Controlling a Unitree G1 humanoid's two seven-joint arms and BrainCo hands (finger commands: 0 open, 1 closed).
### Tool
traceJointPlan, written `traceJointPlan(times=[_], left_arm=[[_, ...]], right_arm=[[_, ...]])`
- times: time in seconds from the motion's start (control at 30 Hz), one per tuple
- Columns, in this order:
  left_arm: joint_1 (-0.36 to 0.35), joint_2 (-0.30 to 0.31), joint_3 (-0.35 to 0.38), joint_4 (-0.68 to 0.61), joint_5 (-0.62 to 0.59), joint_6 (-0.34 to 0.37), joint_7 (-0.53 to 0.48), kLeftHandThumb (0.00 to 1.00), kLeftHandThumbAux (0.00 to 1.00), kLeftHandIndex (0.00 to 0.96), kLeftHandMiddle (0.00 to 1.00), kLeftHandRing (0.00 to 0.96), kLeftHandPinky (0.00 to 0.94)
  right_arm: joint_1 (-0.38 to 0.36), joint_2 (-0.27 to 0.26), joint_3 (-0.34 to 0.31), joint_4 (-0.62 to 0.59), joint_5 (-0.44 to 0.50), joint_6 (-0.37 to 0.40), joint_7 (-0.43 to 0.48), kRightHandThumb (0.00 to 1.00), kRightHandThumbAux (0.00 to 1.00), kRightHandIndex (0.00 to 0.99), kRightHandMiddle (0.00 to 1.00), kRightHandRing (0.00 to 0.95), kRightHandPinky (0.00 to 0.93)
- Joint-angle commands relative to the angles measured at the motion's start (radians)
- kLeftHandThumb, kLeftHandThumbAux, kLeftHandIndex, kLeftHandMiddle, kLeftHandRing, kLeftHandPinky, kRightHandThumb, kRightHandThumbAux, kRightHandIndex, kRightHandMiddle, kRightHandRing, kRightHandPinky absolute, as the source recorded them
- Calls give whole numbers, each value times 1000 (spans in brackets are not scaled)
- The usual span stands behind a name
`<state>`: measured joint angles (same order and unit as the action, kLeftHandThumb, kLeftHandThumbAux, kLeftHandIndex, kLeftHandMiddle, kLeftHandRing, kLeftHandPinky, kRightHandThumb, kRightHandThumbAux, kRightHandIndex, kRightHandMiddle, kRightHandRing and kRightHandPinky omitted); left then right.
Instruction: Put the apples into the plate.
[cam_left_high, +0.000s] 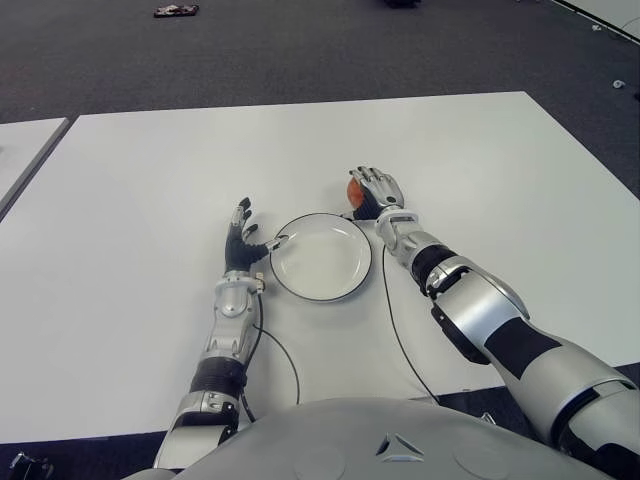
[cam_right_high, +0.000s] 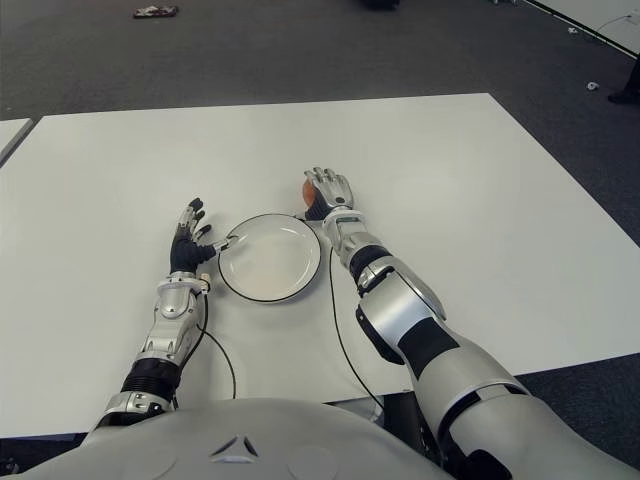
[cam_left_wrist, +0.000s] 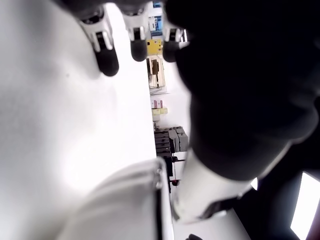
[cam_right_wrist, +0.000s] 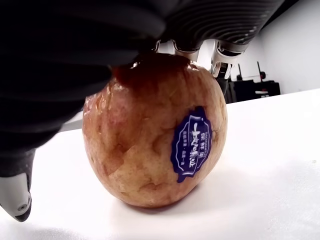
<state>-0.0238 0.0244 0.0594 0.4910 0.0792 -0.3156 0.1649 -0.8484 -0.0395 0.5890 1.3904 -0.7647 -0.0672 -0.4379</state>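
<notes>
A red apple (cam_right_wrist: 155, 132) sits on the white table (cam_left_high: 150, 170) just beyond the far right rim of the white plate (cam_left_high: 320, 257), which holds nothing. The right hand (cam_left_high: 375, 190) lies over the apple, palm on top and fingers (cam_right_wrist: 222, 60) spread, not yet clasping it (a blue sticker faces the wrist camera). The left hand (cam_left_high: 240, 240) shows at the plate's left edge, fingers spread and holding nothing.

A red-yellow apple (cam_right_wrist: 152, 132) fills the middle of the frame, sitting on the white table (cam_right_wrist: 270, 165). A blue sticker (cam_right_wrist: 192, 142) faces right of centre. The right hand (cam_right_wrist: 100, 45) arches over its top.
</notes>
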Motion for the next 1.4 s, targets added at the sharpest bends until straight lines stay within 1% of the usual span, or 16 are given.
traceJointPlan(times=[0.03,0.3,0.6,1.2,1.4], left_arm=[[-3,-6,0,39,0,18,4,0,275,0,0,0,21],[-10,-6,2,61,0,3,7,0,271,0,0,0,27],[-4,-7,2,54,4,0,14,0,274,0,0,0,25],[4,-8,0,39,2,10,15,0,273,0,0,0,26],[8,-9,-2,30,6,16,19,0,271,0,0,0,31]], right_arm=[[42,18,14,18,-18,11,46,46,564,0,40,20,0],[45,26,17,18,-19,12,47,53,573,0,46,28,0],[51,27,15,20,-16,17,55,53,575,0,49,29,0],[67,2,7,21,-14,32,68,50,583,0,43,32,0],[88,-15,9,22,-17,33,66,52,584,0,45,34,0]])
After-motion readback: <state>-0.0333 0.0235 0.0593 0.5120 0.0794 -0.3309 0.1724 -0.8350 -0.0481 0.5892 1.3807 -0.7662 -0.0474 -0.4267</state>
